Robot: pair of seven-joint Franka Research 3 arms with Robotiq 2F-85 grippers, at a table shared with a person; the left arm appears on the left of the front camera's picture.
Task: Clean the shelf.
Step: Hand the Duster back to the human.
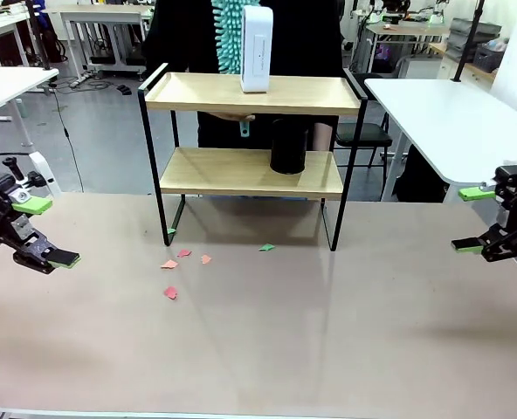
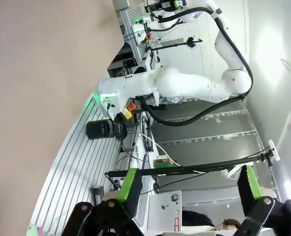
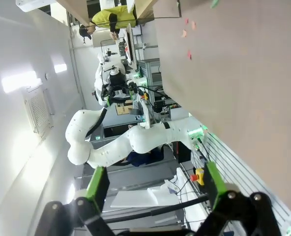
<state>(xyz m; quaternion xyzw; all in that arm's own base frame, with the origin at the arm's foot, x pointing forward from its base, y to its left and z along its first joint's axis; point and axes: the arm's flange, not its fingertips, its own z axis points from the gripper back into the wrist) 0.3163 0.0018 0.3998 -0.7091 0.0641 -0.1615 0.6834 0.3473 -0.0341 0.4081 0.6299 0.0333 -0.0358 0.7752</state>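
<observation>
The front view looked from the robot's side across the beige counter [image 1: 267, 349] toward the shelf [image 1: 251, 131] and the person standing behind it. Each wrist view was rolled sideways and looked outward along its own tool, the left tool [image 2: 187, 189] and the right tool [image 3: 155, 184], with the counter's edge and lab beyond. The right wrist and front views shared the paper scraps [image 1: 184, 266].
</observation>
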